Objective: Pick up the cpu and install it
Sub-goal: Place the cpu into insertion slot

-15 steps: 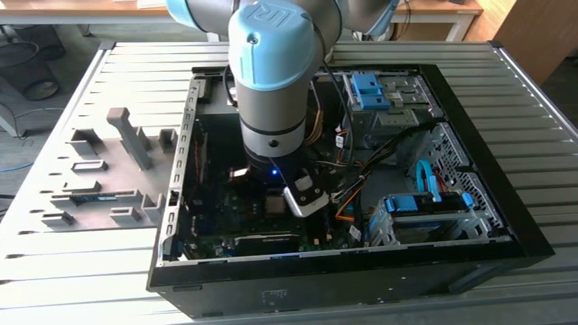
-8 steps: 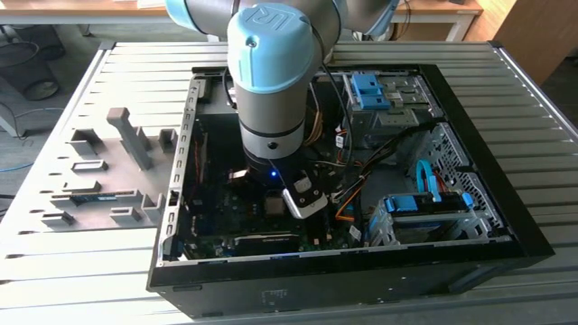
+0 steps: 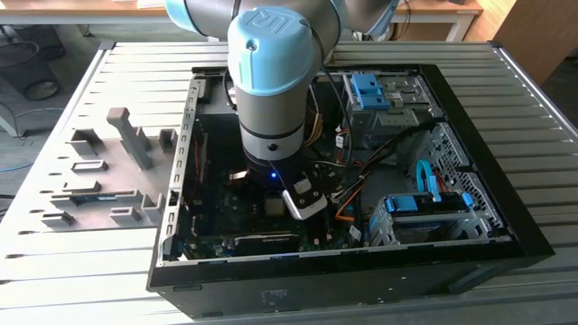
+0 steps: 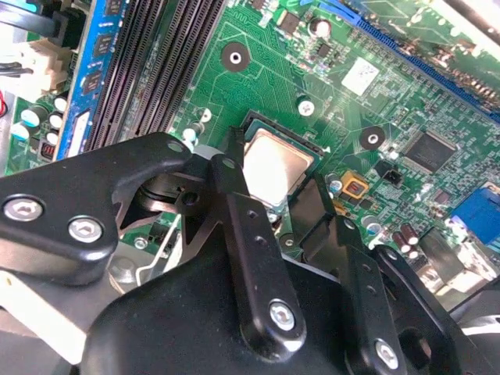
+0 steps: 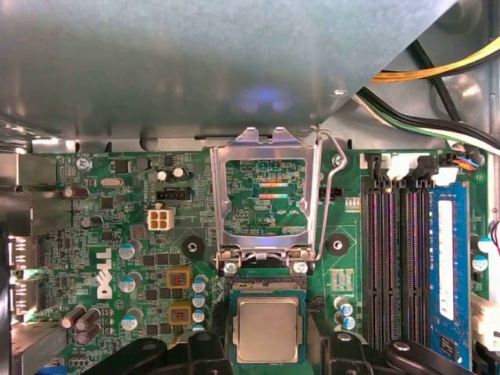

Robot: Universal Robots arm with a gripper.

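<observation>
In the exterior view, the arm [image 3: 271, 88] reached down into the open computer case [image 3: 361, 284]. A grey parts tray [image 3: 108, 177] lay at nine o'clock from the case, on the exterior view's left. In the first wrist view, the cpu [image 5: 268, 328] sat flat within the socket [image 5: 266, 286], silver face up. The gripper [image 5: 269, 350] straddled it, its fingers [image 5: 207, 353] pinching two opposite edges. The load plate [image 5: 262, 195] stood raised open, just beside the socket. A blue memory stick [image 5: 445, 266] occupied a slot nearby.
</observation>
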